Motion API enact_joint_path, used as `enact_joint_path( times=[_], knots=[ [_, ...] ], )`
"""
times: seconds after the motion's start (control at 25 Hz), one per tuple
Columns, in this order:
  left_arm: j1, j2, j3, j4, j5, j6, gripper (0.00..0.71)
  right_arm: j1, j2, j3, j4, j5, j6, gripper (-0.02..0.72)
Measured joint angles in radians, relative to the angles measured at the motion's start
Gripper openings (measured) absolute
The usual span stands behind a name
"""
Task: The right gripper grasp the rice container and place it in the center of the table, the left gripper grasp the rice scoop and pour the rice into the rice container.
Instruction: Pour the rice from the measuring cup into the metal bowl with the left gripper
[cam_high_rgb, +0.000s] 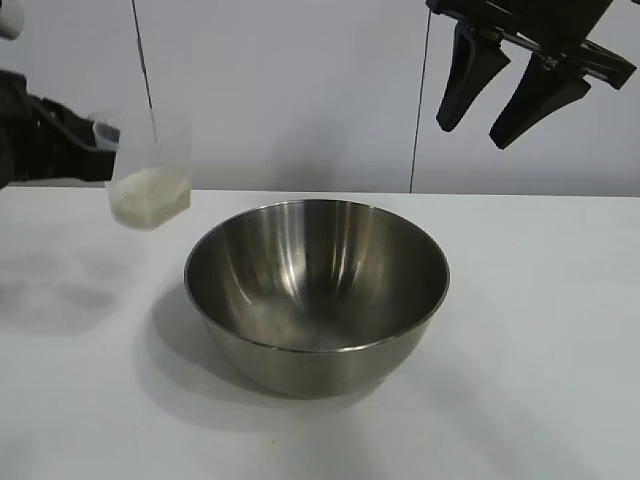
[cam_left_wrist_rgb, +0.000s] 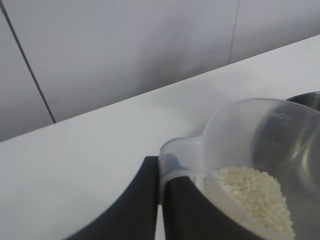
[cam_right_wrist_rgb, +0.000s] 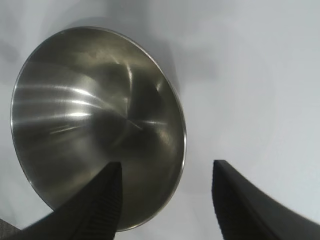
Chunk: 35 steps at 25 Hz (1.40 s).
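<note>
The rice container, a large shiny steel bowl, stands empty in the middle of the white table. Left of it and above the tabletop hangs the rice scoop, a frosted plastic cup tilted slightly, with rice in its bottom. My left gripper is shut on the scoop's tab handle; the rice lies inside the scoop. My right gripper hangs open high above the bowl's right side, holding nothing. In the right wrist view the gripper looks down on the bowl.
A pale wall with thin vertical seams runs behind the table. White tabletop lies to the right of the bowl and in front of it.
</note>
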Motion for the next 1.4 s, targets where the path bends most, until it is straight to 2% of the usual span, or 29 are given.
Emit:
enact_joint_path(
  times=[0.2, 0.32, 0.4, 0.48, 0.64, 0.72, 0.8, 0.88, 0.96, 1.2, 1.4],
  knots=[
    [-0.157, 0.020, -0.083, 0.034, 0.058, 0.091, 0.008, 0.000, 0.000, 0.000, 0.005, -0.010, 0.000, 0.370],
    [-0.209, 0.082, -0.116, -0.005, 0.065, 0.279, 0.008, 0.000, 0.000, 0.000, 0.007, -0.010, 0.000, 0.370],
    [-0.235, 0.128, -0.131, -0.089, 0.073, 0.461, 0.008, 0.000, 0.000, 0.000, 0.008, -0.010, 0.000, 0.370],
    [-0.263, 0.155, -0.133, -0.208, 0.080, 0.719, 0.008, 0.000, 0.000, 0.000, 0.008, -0.010, 0.000, 0.370],
    [-0.327, 0.167, -0.135, -0.555, 0.070, 1.328, 0.008, 0.000, 0.000, 0.000, 0.008, -0.010, 0.000, 0.370],
    [-0.366, 0.168, -0.136, -0.738, 0.035, 1.633, 0.008, 0.000, 0.000, 0.000, 0.013, -0.010, 0.000, 0.370],
    [-0.404, 0.168, -0.136, -0.869, -0.020, 1.926, 0.008, 0.000, 0.000, 0.000, 0.019, -0.012, 0.000, 0.370],
    [-0.440, 0.168, -0.137, -0.955, -0.072, 2.139, 0.008, 0.000, 0.000, 0.000, 0.026, -0.013, 0.000, 0.370],
    [-0.462, 0.168, -0.143, -0.992, -0.095, 2.299, 0.008, 0.000, 0.000, 0.000, 0.031, -0.015, 0.000, 0.370],
    [-0.509, 0.168, -0.187, -1.010, -0.090, 2.582, 0.008, 0.000, 0.000, 0.000, 0.042, -0.024, 0.000, 0.370],
    [-0.528, 0.168, -0.211, -1.070, -0.064, 2.824, 0.008, 0.000, 0.000, 0.000, 0.044, -0.025, 0.000, 0.370]
  ],
)
